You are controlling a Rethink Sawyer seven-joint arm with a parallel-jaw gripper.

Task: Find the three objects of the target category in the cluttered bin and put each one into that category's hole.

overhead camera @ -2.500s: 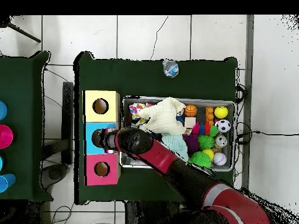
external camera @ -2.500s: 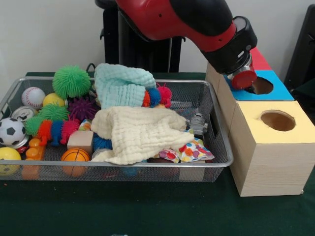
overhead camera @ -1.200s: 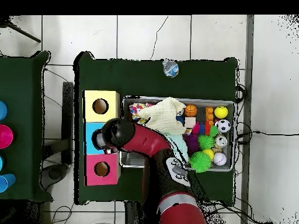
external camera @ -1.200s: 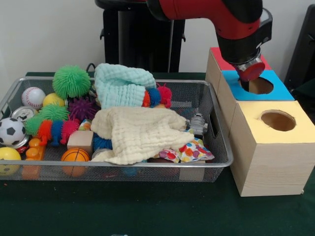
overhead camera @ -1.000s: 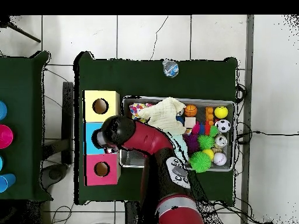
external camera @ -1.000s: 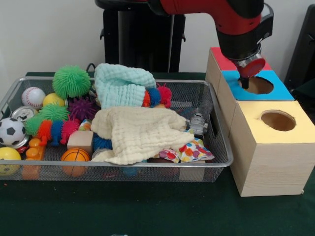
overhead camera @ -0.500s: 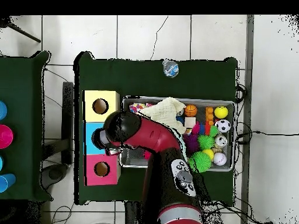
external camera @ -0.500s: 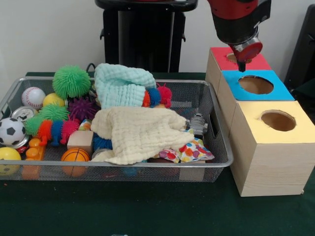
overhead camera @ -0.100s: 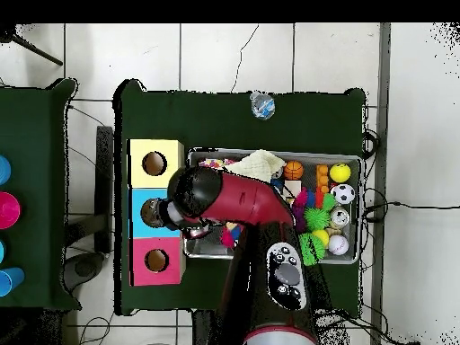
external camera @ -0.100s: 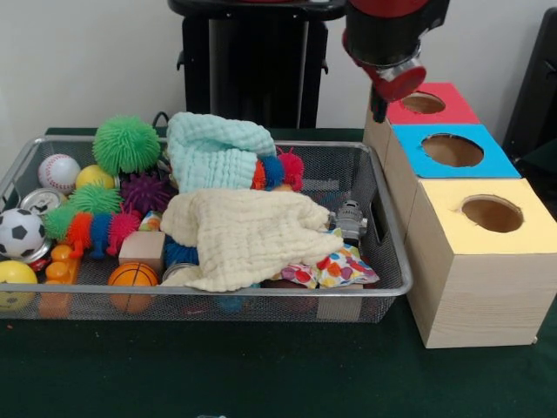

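I see the claw (external camera @ -0.100s: 379, 106) hanging just above the far right corner of the wire bin (external camera @ -0.100s: 383, 228), beside the red-topped box (external camera @ -0.100s: 431, 103); only one dark tip shows under the red disc, so I cannot tell whether it is parted or closed, and I see nothing in it. Next along the row sit the blue-topped box (external camera @ -0.100s: 452, 150) and the yellow-topped box (external camera @ -0.100s: 487, 218), each with a round hole. In the bin, a cream cloth (external camera @ -0.100s: 252, 235) and a pale green cloth (external camera @ -0.100s: 213, 150) cover much of the clutter. Spiky balls (external camera @ -0.100s: 126, 144), a soccer ball (external camera @ -0.100s: 19, 233) and a small basketball (external camera @ -0.100s: 132, 277) lie on the left, all inside the wire bin.
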